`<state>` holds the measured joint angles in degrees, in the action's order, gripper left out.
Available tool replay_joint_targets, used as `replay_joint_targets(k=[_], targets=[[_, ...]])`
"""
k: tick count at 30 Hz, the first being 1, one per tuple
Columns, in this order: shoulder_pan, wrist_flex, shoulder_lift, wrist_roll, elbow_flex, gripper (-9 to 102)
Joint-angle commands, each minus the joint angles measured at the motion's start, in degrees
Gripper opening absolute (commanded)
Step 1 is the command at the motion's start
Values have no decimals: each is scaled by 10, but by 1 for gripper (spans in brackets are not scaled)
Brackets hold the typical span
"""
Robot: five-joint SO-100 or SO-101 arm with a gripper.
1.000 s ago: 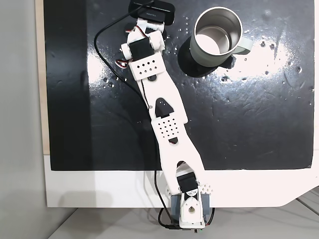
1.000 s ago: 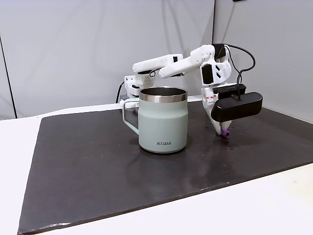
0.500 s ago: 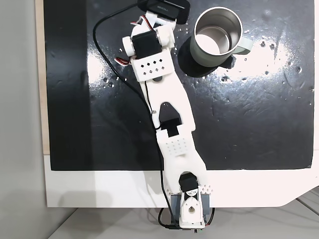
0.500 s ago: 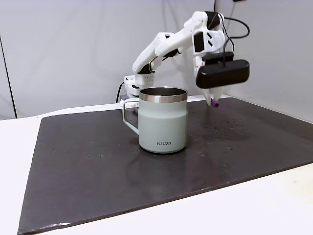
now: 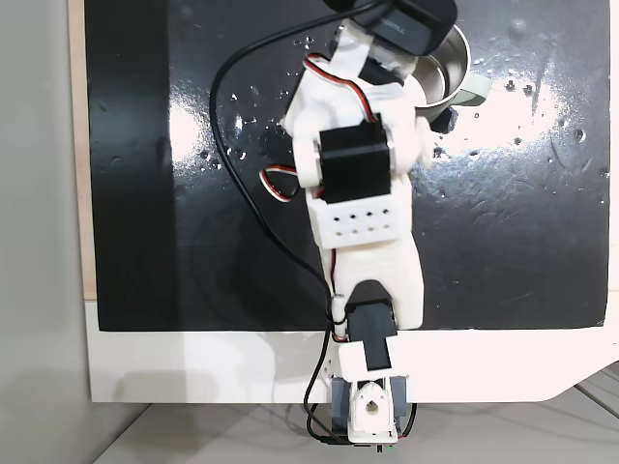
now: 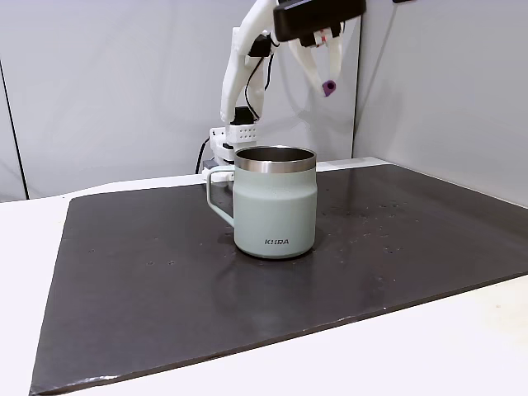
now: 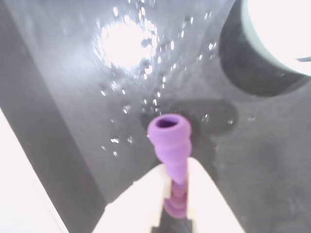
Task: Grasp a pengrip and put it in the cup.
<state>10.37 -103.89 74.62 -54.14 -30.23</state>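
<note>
The pengrip (image 7: 169,137) is pinched by the gripper (image 7: 176,187) at its lower ribs. Likely light, soft and grippy, it's held above the cup (image 6: 275,202).

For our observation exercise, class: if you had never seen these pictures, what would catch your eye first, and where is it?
First, the little purple pen grip, pinched between the white fingers at the bottom of the wrist view, with the dark mat far below. In a fixed view from the side, the white arm is raised high, holding it above and to the right of the pale green mug, which stands upright on the mat.
</note>
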Motion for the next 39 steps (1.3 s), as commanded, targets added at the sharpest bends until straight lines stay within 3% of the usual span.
replay_joint_targets(k=[1, 10, 25, 39], targets=[[-45, -11, 58, -11, -4, 0], [-153, -7, -19, -21, 142, 0], [-180, -7, -230, -15, 402, 0], [-183, -7, -264, -17, 419, 1]])
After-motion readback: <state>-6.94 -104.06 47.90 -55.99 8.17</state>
